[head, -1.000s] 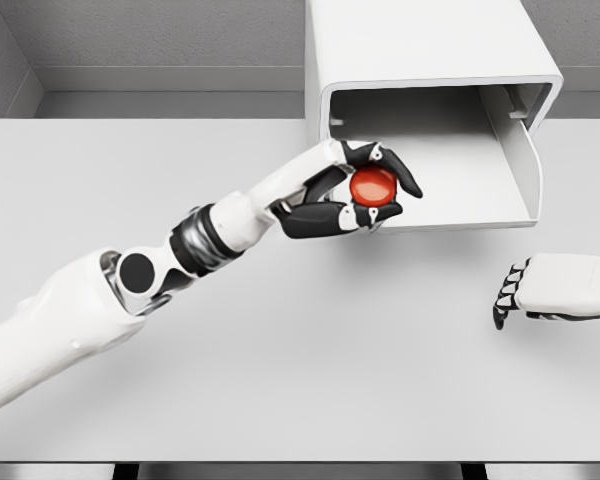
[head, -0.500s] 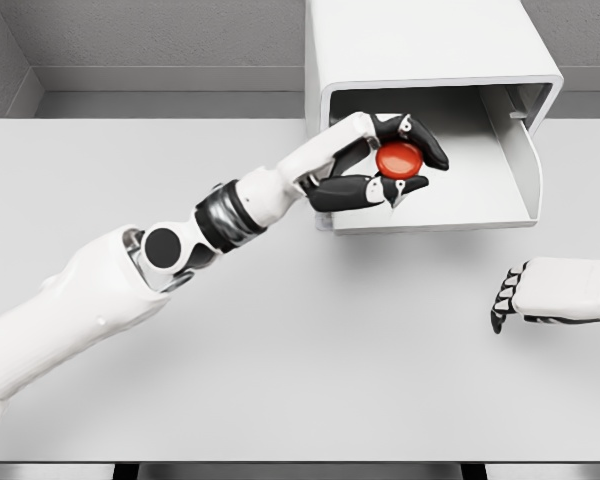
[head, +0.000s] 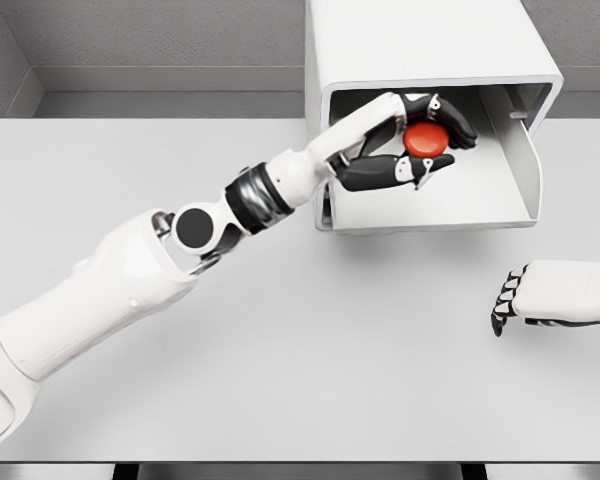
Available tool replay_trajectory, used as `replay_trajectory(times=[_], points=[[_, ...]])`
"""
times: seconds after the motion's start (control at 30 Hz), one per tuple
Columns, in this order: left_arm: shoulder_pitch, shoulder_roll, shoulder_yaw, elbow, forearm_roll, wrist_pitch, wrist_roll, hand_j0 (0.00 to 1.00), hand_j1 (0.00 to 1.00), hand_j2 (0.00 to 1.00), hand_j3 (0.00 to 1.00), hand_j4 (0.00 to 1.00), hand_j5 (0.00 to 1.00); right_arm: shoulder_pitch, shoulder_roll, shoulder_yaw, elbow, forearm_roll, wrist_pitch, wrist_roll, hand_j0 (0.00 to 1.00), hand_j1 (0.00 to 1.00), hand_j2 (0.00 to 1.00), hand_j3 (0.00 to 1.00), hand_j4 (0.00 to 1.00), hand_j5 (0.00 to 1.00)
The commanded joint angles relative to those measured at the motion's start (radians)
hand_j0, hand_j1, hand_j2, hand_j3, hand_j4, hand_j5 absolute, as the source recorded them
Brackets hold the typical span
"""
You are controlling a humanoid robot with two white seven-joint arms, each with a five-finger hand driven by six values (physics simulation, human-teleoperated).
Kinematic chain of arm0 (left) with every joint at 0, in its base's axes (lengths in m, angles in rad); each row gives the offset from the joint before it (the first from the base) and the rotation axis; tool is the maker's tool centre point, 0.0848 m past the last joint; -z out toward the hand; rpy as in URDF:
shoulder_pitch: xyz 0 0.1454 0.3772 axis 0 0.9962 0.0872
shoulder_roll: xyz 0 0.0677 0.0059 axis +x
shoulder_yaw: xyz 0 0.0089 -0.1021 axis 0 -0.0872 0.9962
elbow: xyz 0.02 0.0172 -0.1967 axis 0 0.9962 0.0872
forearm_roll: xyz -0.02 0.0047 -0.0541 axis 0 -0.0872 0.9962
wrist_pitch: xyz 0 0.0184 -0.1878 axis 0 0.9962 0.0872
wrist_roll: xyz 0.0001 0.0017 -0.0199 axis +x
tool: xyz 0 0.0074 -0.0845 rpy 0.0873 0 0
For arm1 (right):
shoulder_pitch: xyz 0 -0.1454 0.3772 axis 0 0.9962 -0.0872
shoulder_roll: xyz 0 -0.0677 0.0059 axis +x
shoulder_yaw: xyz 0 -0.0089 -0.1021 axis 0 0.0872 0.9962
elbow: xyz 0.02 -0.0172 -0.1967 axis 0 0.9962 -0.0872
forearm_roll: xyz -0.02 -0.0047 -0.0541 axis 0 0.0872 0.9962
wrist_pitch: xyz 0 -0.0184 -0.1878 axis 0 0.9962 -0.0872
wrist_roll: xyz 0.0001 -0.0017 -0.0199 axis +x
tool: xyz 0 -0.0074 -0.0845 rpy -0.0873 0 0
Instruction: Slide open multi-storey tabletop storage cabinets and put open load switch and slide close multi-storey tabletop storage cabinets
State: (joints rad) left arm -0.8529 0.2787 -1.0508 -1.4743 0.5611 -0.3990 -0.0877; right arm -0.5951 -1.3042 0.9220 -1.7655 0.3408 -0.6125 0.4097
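A pale grey table [head: 280,360] fills most of the frame, with grey walls behind. In the upper right, our left hand [head: 412,140] pinches a red round switch [head: 426,140] between thumb and fingers, holding it inside the pulled-out drawer [head: 460,205] of the white cabinet [head: 420,45]. Our right hand [head: 555,293] rests on the table at the right edge, well apart from the drawer, dark fingers curled downward, holding nothing.

Switch [head: 426,139] inside drawer [head: 460,205], cabinet [head: 420,45] behind.
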Motion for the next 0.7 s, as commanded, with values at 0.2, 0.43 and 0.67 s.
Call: replay_trajectory(times=[0.2, 0.43, 0.67], points=[[-0.015, -0.050, 0.000, 0.086, 0.005, 0.011, 0.000, 0.53, 0.53, 0.53, 0.53, 0.53, 0.53, 0.000, -0.001, 0.000, 0.000, -0.003, 0.002, 0.001, 0.56, 0.56, 0.56, 0.56, 0.56, 0.56], [-0.022, -0.070, 0.000, 0.117, 0.005, 0.011, 0.000, 0.53, 0.53, 0.53, 0.53, 0.53, 0.53, 0.003, -0.001, 0.000, 0.000, -0.003, 0.002, 0.001, 0.56, 0.56, 0.56, 0.56, 0.56, 0.56], [-0.040, -0.102, 0.000, 0.149, 0.005, 0.032, 0.000, 0.55, 0.55, 0.55, 0.55, 0.55, 0.55, 0.006, -0.001, 0.000, 0.000, -0.003, 0.002, 0.001, 0.56, 0.56, 0.56, 0.56, 0.56, 0.56]])
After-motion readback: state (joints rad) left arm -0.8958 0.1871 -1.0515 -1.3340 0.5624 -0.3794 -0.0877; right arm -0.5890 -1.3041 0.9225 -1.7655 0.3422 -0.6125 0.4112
